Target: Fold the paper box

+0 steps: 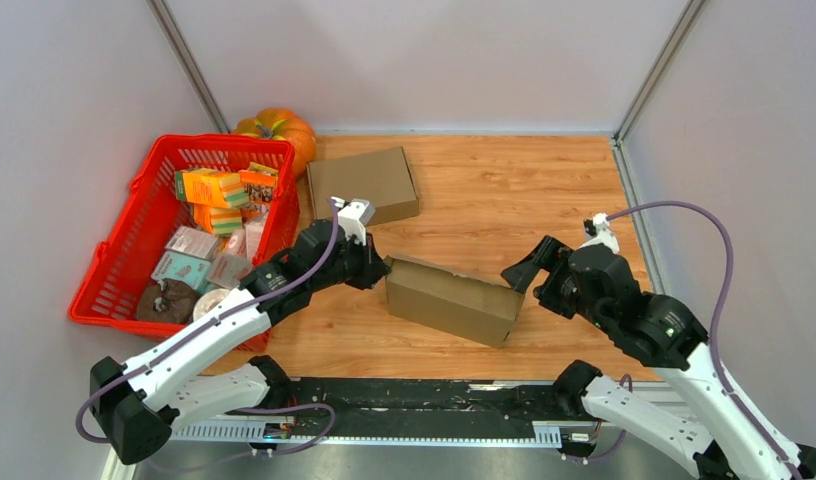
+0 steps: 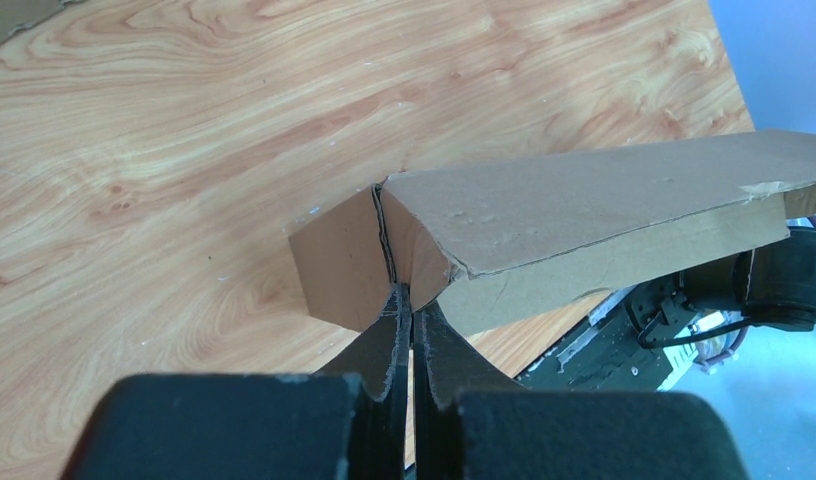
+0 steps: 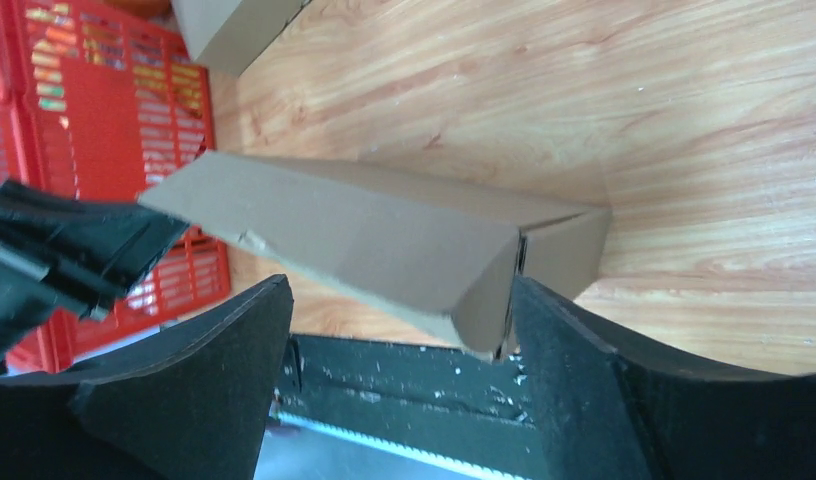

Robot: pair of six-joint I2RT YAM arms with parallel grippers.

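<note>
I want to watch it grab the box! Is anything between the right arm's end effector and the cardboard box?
Nothing visible is in the way. The right end effector is open, and one end of the cardboard box sits right between its fingers.

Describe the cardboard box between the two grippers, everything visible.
The paper box is plain brown cardboard, long and low, partly folded, its top panel slanting with a scuffed edge. It lies diagonally on the wooden table. The left gripper pinches its left end flap, jaws shut; the right gripper straddles the other end, jaws open.
</note>
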